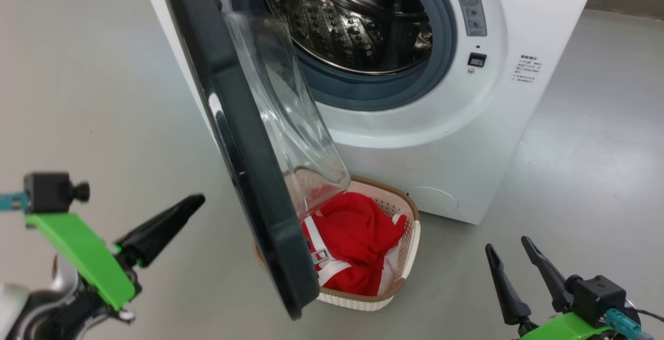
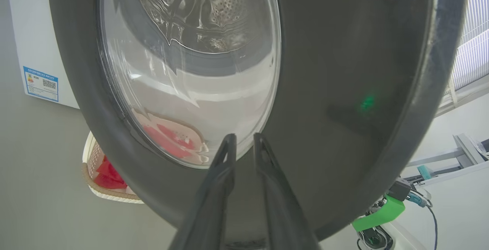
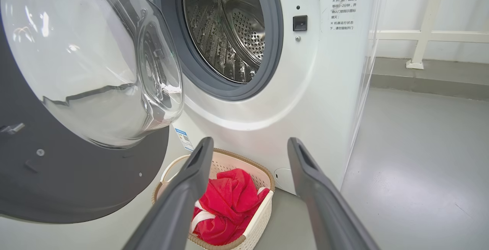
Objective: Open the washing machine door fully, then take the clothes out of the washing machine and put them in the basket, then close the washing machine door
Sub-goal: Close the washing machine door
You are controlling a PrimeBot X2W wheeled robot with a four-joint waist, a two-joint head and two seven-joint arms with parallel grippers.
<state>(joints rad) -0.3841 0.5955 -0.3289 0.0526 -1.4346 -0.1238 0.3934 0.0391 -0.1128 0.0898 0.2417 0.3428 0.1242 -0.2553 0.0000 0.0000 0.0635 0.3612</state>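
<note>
a: ok what are the fingers doing?

b: in the left wrist view the left gripper (image 2: 244, 140) comes up from the bottom centre. its fingers (image 2: 219, 177) have only a narrow gap and nothing between them. the tips point at the outer face of the washing machine door (image 2: 324, 70), right where the glass meets the black rim. can't tell from there if they touch, but in the head view the tip sits at lower left with a strip of floor (image 1: 83, 80) between it and the rim.

a: and the right one?

b: the right gripper (image 3: 250, 143) is spread wide and holds nothing. it sits at the lower right of the head view, well apart from everything. between its fingers (image 3: 183, 192) in the right wrist view you look straight at the basket (image 3: 263, 208).

a: so where's the laundry?

b: the clothes (image 1: 358, 231), red with white bands, are piled in the basket. that's on the floor at lower centre of the head view, just in front of the washing machine (image 1: 446, 137). the door hangs partly open, edge-on, and its lower end covers the basket's left side.

a: drum?

b: the steel drum (image 1: 342, 23) is at top centre, and i see no fabric in the part that shows. the grey gasket (image 1: 384, 91) rings it.
</note>
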